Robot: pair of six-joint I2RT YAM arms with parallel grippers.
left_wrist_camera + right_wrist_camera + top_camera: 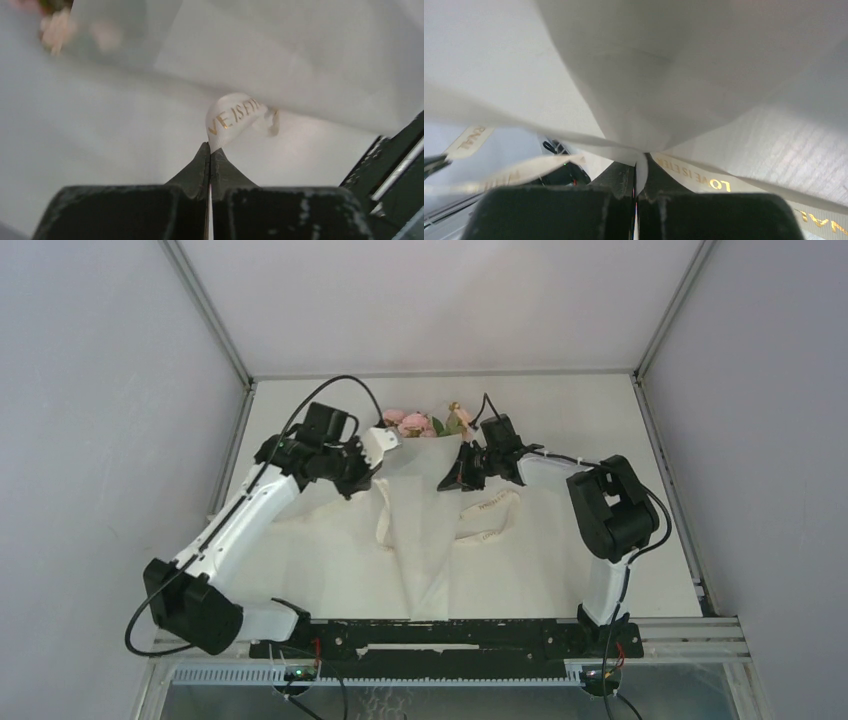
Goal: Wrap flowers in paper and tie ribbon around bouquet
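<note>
cream-beige fabric, a long narrow ribbon (232,117) printed with gold lettering, is pinched in the left gripper (210,147). its black jaws are pressed together on a curled end of the strip, which bulges out just past the tips.

the large, thin, translucent white crinkly paper (430,540) lies on the white table (560,410) between the two arms. it is folded into a long cone that narrows toward the near edge, with a wider flat part spread to the left. the artificial pale-pink roses with green leaves (410,423) poke out of the cone's wide far end, at the back middle of the table.

in the top view the left gripper sits at the left side of that opening, just beside the blooms. the right gripper (639,162) sits against the cone's right side, a little nearer. its jaws are together too: the folded edge of the paper runs into their tips and a pale sliver is nipped between them, with the ribbon passing behind and beneath.

loose lengths of ribbon lie on the paper on both sides of the cone, one strip down the left and one loop on the right.
</note>
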